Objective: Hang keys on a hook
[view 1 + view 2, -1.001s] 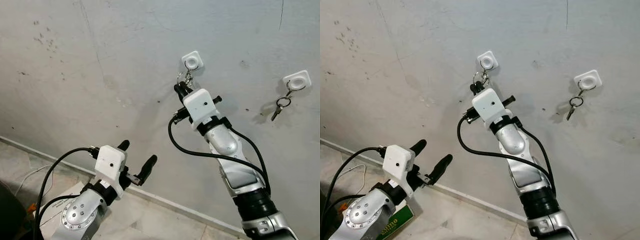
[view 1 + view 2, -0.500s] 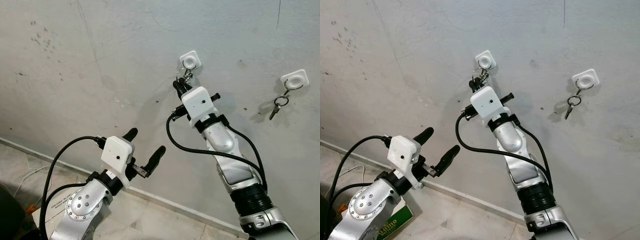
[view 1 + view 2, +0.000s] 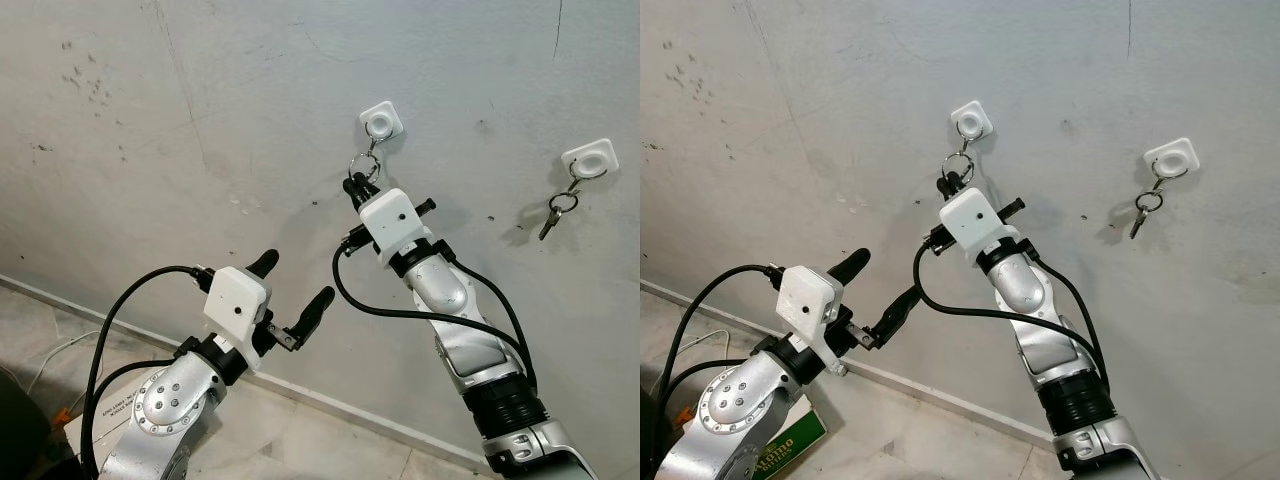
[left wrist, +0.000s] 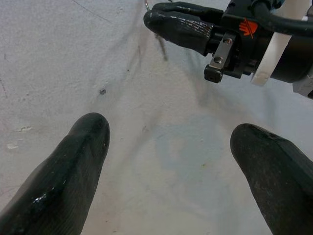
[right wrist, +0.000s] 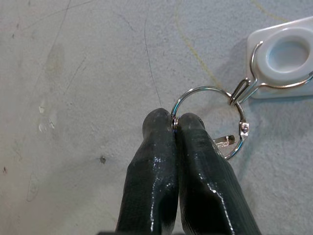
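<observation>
A: We log the right tool [image 5: 175,122] pinched shut on the silver metal key ring [image 5: 208,120], which is threaded on the wire hook of the square white wall hook [image 5: 283,56].

B: We note the left tool [image 3: 292,284] gaping wide, holding nothing, lower down near the grey wall [image 3: 150,120]. A second hook [image 3: 590,158] carries keys.

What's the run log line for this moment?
right gripper: shut on key ring | key ring: on wall hook | left gripper: open, idle
</observation>
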Controlling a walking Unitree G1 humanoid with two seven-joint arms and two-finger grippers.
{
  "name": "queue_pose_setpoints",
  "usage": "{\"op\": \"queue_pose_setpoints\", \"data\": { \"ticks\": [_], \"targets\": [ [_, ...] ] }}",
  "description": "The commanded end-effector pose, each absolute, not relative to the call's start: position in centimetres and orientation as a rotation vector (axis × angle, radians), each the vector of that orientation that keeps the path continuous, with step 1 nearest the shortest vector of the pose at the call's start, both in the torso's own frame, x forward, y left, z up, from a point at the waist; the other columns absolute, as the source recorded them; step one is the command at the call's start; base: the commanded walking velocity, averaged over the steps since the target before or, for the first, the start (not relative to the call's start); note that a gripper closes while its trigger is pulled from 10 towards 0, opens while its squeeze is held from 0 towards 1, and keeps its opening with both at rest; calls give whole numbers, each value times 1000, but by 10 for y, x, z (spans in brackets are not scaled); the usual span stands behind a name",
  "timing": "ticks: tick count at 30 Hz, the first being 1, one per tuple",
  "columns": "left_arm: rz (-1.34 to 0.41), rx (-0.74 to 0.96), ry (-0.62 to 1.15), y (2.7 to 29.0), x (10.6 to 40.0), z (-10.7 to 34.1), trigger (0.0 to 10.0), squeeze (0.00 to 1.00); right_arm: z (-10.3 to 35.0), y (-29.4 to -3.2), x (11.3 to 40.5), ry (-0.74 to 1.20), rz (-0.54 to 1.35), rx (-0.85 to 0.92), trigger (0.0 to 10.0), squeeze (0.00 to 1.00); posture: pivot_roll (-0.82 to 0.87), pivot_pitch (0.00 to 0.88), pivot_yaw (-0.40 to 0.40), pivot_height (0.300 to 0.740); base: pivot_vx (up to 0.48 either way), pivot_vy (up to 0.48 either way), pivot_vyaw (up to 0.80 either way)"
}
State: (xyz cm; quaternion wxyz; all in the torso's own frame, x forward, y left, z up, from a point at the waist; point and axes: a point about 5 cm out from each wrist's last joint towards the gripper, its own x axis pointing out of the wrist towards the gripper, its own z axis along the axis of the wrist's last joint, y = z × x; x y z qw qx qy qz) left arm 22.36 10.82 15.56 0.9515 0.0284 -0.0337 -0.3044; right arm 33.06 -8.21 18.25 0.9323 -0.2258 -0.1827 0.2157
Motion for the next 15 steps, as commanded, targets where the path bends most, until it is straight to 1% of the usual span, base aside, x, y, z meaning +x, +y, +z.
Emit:
{"op": "queue_pose_setpoints", "data": {
  "ticks": [1, 5, 6, 7, 15],
  "targets": [
    [-621, 61, -74, 108, 225, 157, 10000, 0, 173, -81, 330, -334, 462, -471, 10000, 0, 131, 28, 32, 740, 0, 0, 0],
    [-620, 62, -76, 108, 225, 157, 10000, 0, 171, -80, 330, -330, 469, -473, 10000, 0, 131, 28, 32, 740, 0, 0, 0],
    [-621, 61, -76, 108, 225, 157, 10000, 0, 171, -80, 330, -329, 467, -468, 10000, 443, 134, 29, 30, 740, 0, 0, 0],
    [-621, 61, -77, 108, 226, 157, 10000, 0, 171, -80, 330, -330, 466, -457, 10000, 1000, 134, 29, 30, 740, 0, 0, 0],
    [-623, 60, -82, 108, 226, 158, 10000, 0, 167, -84, 328, -322, 459, -462, 10000, 1000, 131, 29, 31, 740, 0, 0, 0]
  ]
}}
